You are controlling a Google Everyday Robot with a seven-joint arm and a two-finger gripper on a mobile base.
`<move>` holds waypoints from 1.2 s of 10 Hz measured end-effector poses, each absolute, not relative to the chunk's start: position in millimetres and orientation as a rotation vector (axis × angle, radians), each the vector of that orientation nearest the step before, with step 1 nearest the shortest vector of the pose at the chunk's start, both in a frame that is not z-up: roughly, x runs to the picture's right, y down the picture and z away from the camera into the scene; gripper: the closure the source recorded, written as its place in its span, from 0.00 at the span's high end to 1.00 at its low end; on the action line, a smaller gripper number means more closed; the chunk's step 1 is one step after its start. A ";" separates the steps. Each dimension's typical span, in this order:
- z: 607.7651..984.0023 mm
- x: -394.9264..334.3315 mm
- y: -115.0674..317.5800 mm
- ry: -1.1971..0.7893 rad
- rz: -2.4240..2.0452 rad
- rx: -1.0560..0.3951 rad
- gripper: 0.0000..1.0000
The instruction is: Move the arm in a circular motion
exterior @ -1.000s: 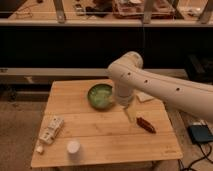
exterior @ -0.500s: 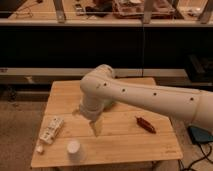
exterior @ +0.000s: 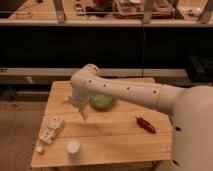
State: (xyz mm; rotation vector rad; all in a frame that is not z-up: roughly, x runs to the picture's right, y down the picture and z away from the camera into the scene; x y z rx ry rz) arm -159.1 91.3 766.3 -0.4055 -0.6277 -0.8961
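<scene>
Cream-white and thick, your arm (exterior: 125, 92) reaches in from the right across a wooden table (exterior: 115, 145), bends at a bulbous elbow and drops to the claw (exterior: 82, 114). The claw is a pale tip hanging well above the boards, left of the table's middle. It is spread open. Over the last second the elbow and claw have swept steadily leftward, the claw dipping toward the front edge and now drawing back. That curve suits a circle under way, probably not yet closed. Just right of the claw, partly behind the arm, sits a green bowl (exterior: 102, 102). Farther right lies a reddish-brown item (exterior: 145, 125). Ahead and to the left of the claw lies a pale packet (exterior: 50, 131), and ahead of it stands a white cup (exterior: 73, 147).
</scene>
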 end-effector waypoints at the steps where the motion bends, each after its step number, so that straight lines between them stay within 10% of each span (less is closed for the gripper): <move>1: 786.3 -152.7 82.2 -0.597 -0.911 -0.402 0.80; 5: 841.0 -32.3 26.1 -0.312 -0.903 -0.437 0.80; 12: 713.8 116.1 69.8 -0.040 -0.770 -0.648 0.80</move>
